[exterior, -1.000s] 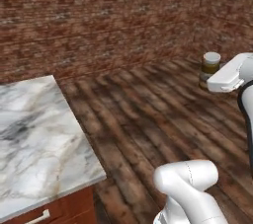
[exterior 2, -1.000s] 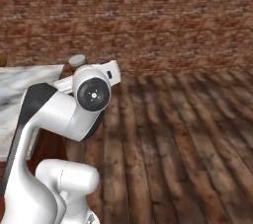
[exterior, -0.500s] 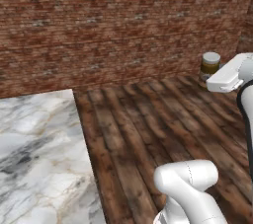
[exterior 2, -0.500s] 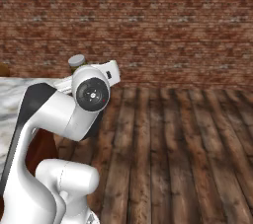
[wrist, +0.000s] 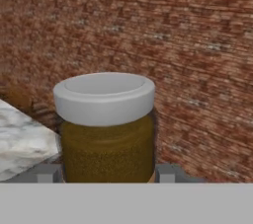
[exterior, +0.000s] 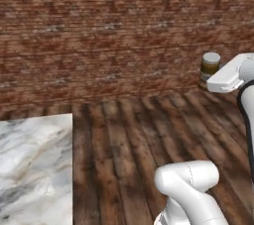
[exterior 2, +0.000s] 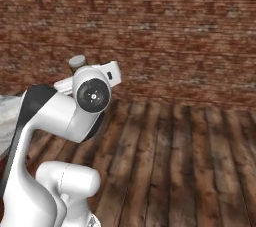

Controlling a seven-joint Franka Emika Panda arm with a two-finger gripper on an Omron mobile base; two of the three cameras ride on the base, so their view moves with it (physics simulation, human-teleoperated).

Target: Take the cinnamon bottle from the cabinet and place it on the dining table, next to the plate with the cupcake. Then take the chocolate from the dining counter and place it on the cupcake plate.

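My gripper (wrist: pixel 106 174) is shut on the cinnamon bottle (wrist: pixel 105 129), a jar of brown powder with a grey lid. Its dark fingertips (wrist: pixel 47 173) press on both sides of the jar's lower body. In the left base view the bottle (exterior: pixel 210 65) stands upright at the right edge, held in the air in front of the white hand (exterior: pixel 229 74). From the right base side, the grey lid (exterior 2: pixel 77 61) pokes up behind the wrist.
A marble counter top (exterior: pixel 34 169) fills the lower left, and its corner shows beside the jar (wrist: pixel 20 144). A brick wall (exterior: pixel 124 35) runs across the back. Dark wood floor (exterior 2: pixel 190 161) stretches ahead and to the right.
The whole picture has shifted as the base moved: the marble counter has slid left and lower, and the wall is closer. The arm and the held bottle keep their pose.
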